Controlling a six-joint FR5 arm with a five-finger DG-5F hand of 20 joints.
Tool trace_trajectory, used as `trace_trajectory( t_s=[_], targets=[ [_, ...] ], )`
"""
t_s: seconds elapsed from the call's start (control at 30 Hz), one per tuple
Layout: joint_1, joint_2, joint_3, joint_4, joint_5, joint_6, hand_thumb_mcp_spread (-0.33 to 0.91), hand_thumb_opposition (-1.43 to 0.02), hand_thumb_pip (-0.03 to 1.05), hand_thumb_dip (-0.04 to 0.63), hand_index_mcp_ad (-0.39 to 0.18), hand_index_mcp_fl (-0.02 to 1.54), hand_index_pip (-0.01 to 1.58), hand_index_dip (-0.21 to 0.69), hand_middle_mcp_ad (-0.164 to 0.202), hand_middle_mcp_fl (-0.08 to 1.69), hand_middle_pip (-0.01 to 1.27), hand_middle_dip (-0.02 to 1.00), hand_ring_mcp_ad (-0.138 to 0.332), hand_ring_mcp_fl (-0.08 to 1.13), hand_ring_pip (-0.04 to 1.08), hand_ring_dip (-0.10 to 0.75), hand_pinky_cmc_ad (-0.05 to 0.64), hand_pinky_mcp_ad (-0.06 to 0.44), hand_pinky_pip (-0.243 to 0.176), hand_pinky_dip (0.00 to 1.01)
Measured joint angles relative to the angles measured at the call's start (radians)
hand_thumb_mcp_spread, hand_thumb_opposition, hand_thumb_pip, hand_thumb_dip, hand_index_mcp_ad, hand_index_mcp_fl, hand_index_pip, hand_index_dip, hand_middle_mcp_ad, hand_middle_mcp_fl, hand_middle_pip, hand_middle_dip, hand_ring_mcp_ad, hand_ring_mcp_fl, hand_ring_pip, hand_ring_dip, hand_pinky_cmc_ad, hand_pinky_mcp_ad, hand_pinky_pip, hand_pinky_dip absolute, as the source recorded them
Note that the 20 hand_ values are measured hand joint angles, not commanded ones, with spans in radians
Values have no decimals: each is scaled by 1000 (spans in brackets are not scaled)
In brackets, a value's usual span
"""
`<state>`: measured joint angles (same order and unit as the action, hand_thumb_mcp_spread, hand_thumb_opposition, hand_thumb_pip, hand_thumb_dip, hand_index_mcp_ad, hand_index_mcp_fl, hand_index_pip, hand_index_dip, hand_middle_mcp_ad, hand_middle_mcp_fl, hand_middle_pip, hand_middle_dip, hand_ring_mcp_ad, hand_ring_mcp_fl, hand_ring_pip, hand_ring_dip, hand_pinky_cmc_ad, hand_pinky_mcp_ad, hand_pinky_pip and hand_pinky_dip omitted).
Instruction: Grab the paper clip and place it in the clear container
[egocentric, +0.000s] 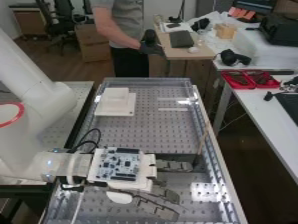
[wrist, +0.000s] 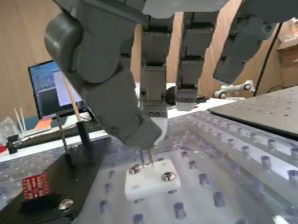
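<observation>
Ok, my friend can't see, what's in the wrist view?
A dark grey robot hand hangs just above a small white block with two screws. Thin metal wires, perhaps the paper clip, show between hand and block. A monitor stands behind.

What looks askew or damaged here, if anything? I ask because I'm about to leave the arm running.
I see nothing spilled or clearly damaged. One oddity: a thin wooden stick by the long side of the bench leans at a slant, out of line with the straight edge.
</observation>
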<state>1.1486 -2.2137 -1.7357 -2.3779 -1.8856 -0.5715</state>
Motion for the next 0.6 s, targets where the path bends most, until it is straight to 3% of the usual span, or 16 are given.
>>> trace_trajectory(
  t_s=[0.6],
  targets=[
    [0,-3,-2,1,-3,6,654,-977,721,328,-169,391,117,-182,-63,557,838,761,52,379,293,483,412,265,80,195]
  ],
)
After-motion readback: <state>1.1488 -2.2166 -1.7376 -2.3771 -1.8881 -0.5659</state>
